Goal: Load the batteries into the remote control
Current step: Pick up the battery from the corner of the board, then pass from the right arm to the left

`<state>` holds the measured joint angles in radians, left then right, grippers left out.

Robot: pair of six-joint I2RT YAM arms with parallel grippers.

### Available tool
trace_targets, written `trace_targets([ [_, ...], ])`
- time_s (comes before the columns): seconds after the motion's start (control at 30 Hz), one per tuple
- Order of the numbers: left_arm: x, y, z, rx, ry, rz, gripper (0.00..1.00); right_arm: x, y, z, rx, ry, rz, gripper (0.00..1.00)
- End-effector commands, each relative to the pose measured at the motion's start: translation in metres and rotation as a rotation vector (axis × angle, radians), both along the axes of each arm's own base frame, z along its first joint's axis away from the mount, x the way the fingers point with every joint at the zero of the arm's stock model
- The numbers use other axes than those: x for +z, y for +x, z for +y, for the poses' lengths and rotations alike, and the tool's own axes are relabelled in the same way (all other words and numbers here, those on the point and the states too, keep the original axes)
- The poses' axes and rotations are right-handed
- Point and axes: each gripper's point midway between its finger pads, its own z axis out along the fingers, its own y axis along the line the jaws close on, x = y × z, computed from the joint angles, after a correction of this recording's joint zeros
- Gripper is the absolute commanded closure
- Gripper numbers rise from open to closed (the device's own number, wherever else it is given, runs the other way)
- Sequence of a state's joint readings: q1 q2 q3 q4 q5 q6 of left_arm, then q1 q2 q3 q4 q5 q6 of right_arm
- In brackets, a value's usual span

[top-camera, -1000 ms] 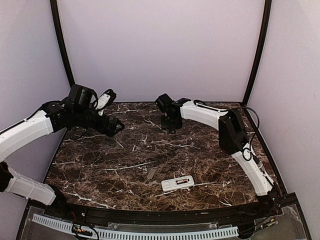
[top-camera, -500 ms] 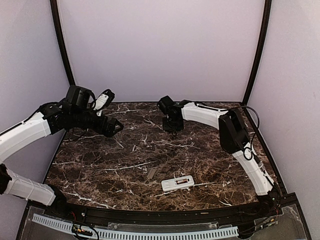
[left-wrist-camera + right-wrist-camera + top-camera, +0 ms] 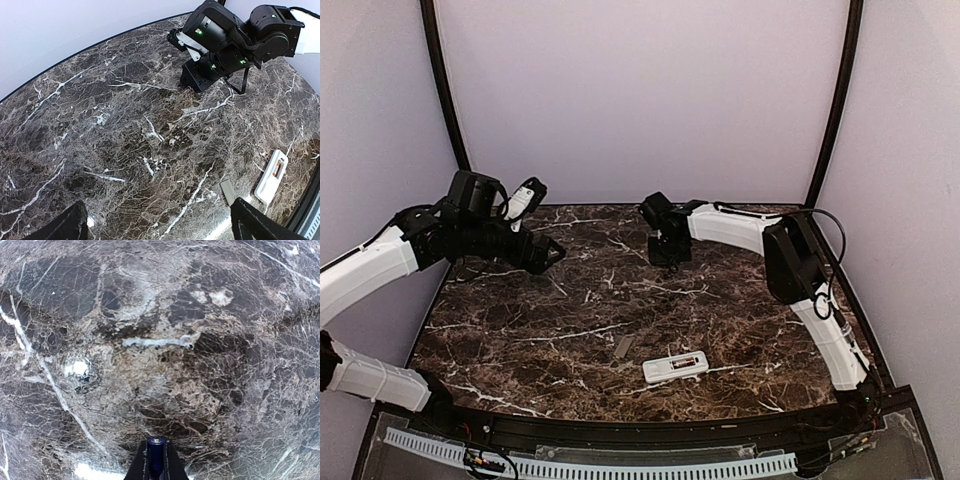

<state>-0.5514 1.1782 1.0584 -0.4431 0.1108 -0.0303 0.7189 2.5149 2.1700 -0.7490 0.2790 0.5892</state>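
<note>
Two arms reached over the dark marble table (image 3: pixel 500 330), the left arm (image 3: pixel 370 270) bent in from the left side and the right arm (image 3: pixel 790 265) stretched to the far middle. Near the front edge lay the remote control (image 3: pixel 675 367), white and flat on the marble with its recessed slot facing up. The small grey cover (image 3: pixel 623 347) lay just beside it on the left, not touching.

The step in hand looked like picking a battery up off the marble. After that, the right arm would need to bring the battery toward the near edge and turn it to lie along the slot. It would then lower it in squarely without nudging the light handset, and the other gripper could steady the remote.

The right gripper (image 3: pixel 666 258) hung low over the marble, well apart from the remote, its fingers clenched on one bluish-purple battery (image 3: pixel 156 459). A second could not be made out. The left gripper (image 3: pixel 548 254) was spread wide and held nothing.
</note>
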Motion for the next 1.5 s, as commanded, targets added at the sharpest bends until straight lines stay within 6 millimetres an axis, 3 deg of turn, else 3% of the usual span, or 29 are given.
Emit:
trace_targets([
  [0.0, 0.004, -0.003, 0.007, 0.010, 0.002, -0.023, 0.01, -0.019, -0.024, -0.007, 0.024, -0.008, 0.116, 0.96],
  [0.13, 0.006, -0.005, 0.008, 0.007, -0.003, -0.031, 0.01, -0.017, -0.032, -0.010, 0.046, -0.005, 0.129, 1.00],
  [0.2, 0.007, -0.005, 0.008, 0.006, -0.005, -0.033, 0.01, -0.009, -0.034, -0.002, 0.102, 0.039, 0.115, 1.00],
  [0.37, 0.009, -0.005, 0.009, 0.008, -0.004, -0.042, 0.01, 0.036, -0.046, 0.034, 0.328, 0.244, 0.021, 1.00],
  [0.67, 0.015, -0.006, 0.011, 0.010, -0.009, -0.065, 0.01, 0.103, -0.074, 0.041, 0.572, 0.333, -0.114, 1.00],
  [0.77, 0.027, -0.011, 0.009, -0.009, -0.043, -0.102, 0.01, 0.149, -0.094, 0.049, 0.681, 0.424, -0.187, 1.00],
  [0.9, 0.044, -0.020, 0.004, -0.054, -0.110, -0.158, 0.03, 0.226, -0.127, 0.063, 0.816, 0.493, -0.375, 1.00],
  [1.0, 0.050, -0.035, -0.008, -0.145, -0.183, -0.180, 0.11, 0.290, -0.156, 0.075, 0.899, 0.541, -0.542, 1.00],
  [1.1, 0.071, -0.050, -0.020, -0.236, -0.290, -0.261, 0.19, 0.335, -0.187, 0.086, 0.980, 0.598, -0.653, 1.00],
  [1.13, 0.089, -0.060, -0.026, -0.294, -0.348, -0.320, 0.22, 0.346, -0.197, 0.090, 1.004, 0.610, -0.687, 1.00],
  [1.17, 0.088, -0.066, -0.029, -0.322, -0.370, -0.327, 0.23, 0.357, -0.206, 0.093, 1.026, 0.619, -0.723, 1.00],
  [1.2, 0.106, -0.077, -0.035, -0.382, -0.421, -0.393, 0.26, 0.366, -0.215, 0.097, 1.047, 0.630, -0.753, 1.00],
  [1.23, 0.104, -0.082, -0.037, -0.406, -0.433, -0.403, 0.27, 0.374, -0.224, 0.100, 1.065, 0.643, -0.780, 1.00],
  [1.27, 0.116, -0.091, -0.042, -0.447, -0.463, -0.455, 0.28, 0.382, -0.232, 0.102, 1.079, 0.659, -0.800, 1.00],
  [1.47, 0.120, -0.104, -0.066, -0.541, -0.477, -0.532, 0.29, 0.416, -0.270, 0.115, 1.140, 0.763, -0.901, 1.00],
])
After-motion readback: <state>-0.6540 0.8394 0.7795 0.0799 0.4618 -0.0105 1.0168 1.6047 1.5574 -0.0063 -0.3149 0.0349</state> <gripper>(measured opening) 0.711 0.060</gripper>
